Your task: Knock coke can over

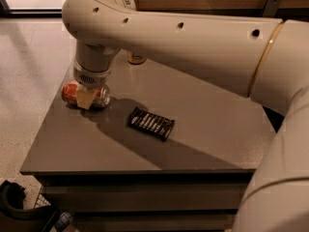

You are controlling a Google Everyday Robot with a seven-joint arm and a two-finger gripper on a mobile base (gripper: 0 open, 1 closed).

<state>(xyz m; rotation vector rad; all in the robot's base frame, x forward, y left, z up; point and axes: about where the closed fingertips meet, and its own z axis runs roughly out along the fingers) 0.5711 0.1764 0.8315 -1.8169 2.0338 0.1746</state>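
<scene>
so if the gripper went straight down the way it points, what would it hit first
The coke can, lying on its side directly under the gripper; they look to be touching, though depth is unclear.

Arm point(193, 37) extended leftward, wrist point(91, 64) bent down, claw point(86, 97) low at left.
</scene>
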